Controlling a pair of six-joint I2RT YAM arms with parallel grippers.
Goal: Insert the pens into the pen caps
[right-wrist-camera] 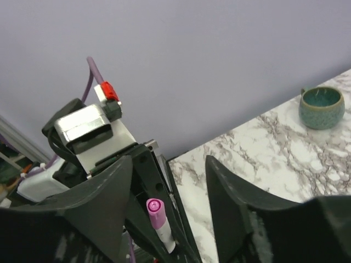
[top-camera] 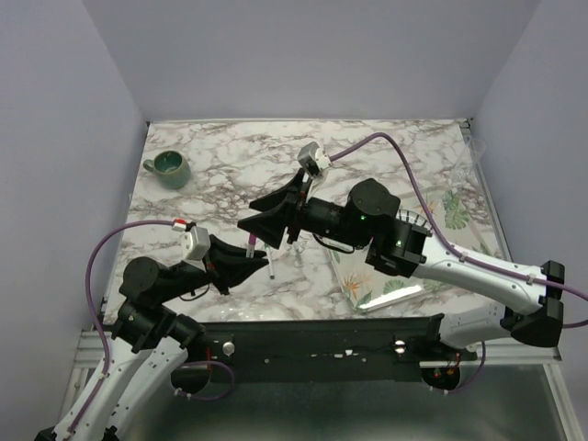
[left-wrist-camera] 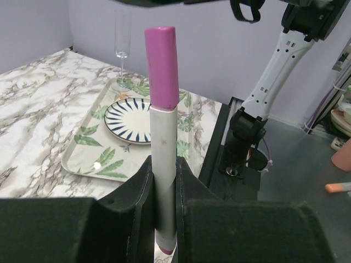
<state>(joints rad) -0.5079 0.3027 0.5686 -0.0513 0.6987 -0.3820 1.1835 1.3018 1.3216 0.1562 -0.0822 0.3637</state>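
Observation:
My left gripper (left-wrist-camera: 164, 171) is shut on the grey-white barrel of a pen (left-wrist-camera: 163, 148), which it holds upright. A pink pen cap (left-wrist-camera: 162, 66) sits on the pen's upper end, and a pink tip shows below the jaws. In the top view the left gripper (top-camera: 246, 259) sits near the table's front, with the pink cap (top-camera: 251, 244) sticking up from it. My right gripper (top-camera: 248, 215) hovers just above it, open. In the right wrist view the capped pen (right-wrist-camera: 156, 212) lies between and below the spread fingers of the right gripper (right-wrist-camera: 170, 164), touching neither.
A teal mug (top-camera: 170, 165) stands at the back left. A leaf-patterned tray (left-wrist-camera: 82, 159) on the right carries a striped plate (left-wrist-camera: 129, 118) and a wine glass (left-wrist-camera: 122, 33). A thin pale stick (top-camera: 273, 264) shows on the marble just right of the left fingers.

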